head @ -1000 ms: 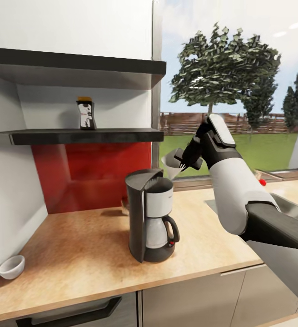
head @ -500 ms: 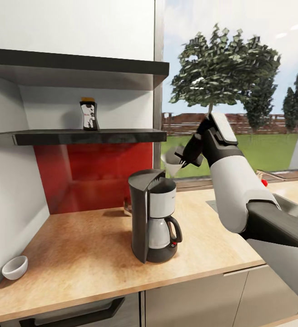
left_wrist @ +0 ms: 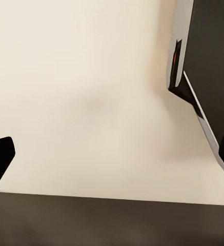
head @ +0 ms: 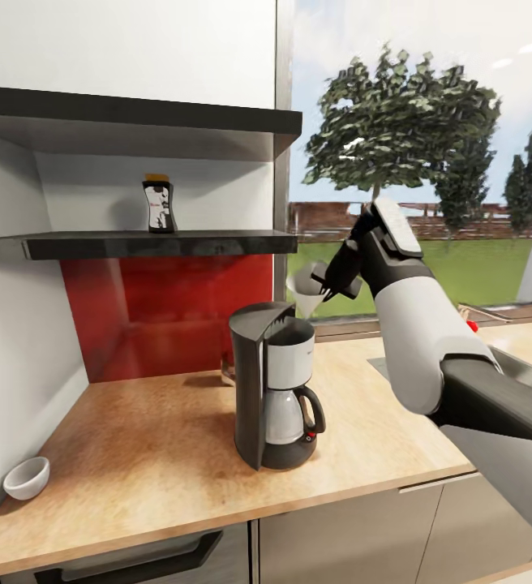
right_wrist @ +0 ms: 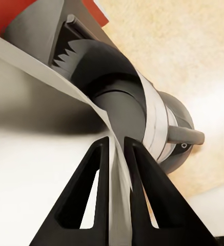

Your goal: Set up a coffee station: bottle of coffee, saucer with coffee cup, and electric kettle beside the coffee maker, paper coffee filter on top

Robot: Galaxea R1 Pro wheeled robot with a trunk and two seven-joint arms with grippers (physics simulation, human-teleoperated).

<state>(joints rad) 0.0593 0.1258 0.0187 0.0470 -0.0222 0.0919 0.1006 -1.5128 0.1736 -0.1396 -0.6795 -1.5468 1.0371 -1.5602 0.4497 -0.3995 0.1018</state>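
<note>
The black and silver coffee maker (head: 274,389) stands mid-countertop (head: 152,454), its top seen from above in the right wrist view (right_wrist: 117,87). My right gripper (head: 324,285) hovers just above and to the right of its top, shut on the white paper coffee filter (head: 303,294); the fingers pinch the cone's edge (right_wrist: 40,128). The bottle of coffee (head: 159,204) stands on the dark kitchen shelf (head: 136,243). The white coffee cup (head: 27,477) sits at the counter's front left corner. My left gripper (left_wrist: 112,154) is open over a pale surface. Saucer and electric kettle are out of view.
A red backsplash (head: 169,316) and white wall close the counter's back and left. A steel sink (head: 529,369) lies under my right arm, with a small red object (head: 470,326) by the window sill. A second shelf (head: 136,113) hangs above the bottle.
The head camera shifted slightly, so the whole scene slid right. My right gripper, still holding the filter, edged a little closer to the coffee maker's top.
</note>
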